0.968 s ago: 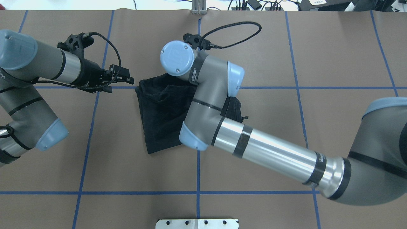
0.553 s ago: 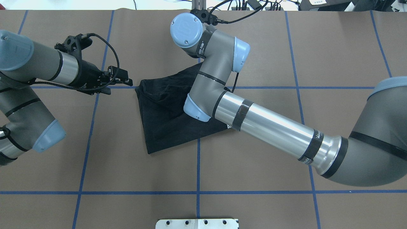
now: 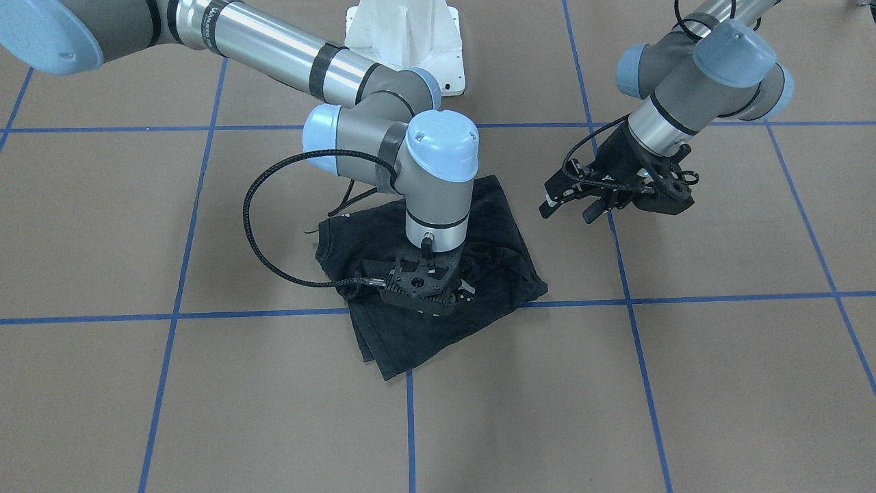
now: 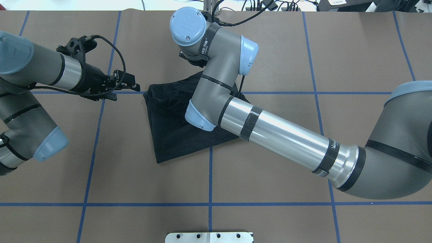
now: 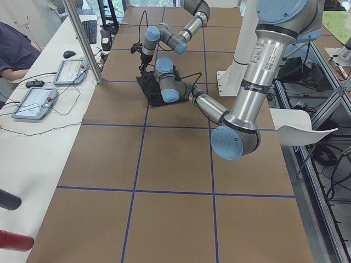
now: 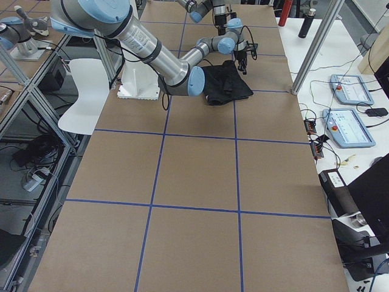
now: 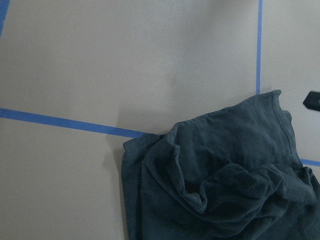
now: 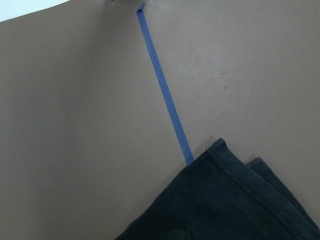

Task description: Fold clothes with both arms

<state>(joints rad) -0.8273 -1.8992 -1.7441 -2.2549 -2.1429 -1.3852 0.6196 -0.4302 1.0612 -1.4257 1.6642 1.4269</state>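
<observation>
2 grippers to report. The right gripper (image 3: 431, 301) points straight down over the black T-shirt (image 3: 404, 339), above the half lying away from my base, and the cloth around it is bunched. The fingers are black against black cloth, and my own wrist hides them from overhead. The jaws are shut, but I cannot tell whether they hold cloth, or whether they touch it. The right wrist camera shows no fingers, only 1 hemmed shirt corner lying on a blue tape line (image 8: 167, 95) and the bare brown table (image 8: 75, 125).

On the left gripper (image 3: 567, 209) the jaws are spread with nothing between them. It hovers above the table and angles toward the shirt corner on my left side, near it but clearly apart. The left wrist camera catches 1 black fingertip (image 7: 311, 99) at the frame edge, with loose rumpled folds of shirt below.

The T-shirt is folded into a rough 4-sided pad. It lies on the table in front of my base and covers a crossing of 2 tape lines. The part nearer my base lies smooth and the far part is crumpled.

The right arm (image 4: 287, 141) reaches across above the shirt, and its elbow and wrist hide part of the shirt from overhead. The left arm (image 4: 40, 67) is bent on my left side, off the cloth.
</observation>
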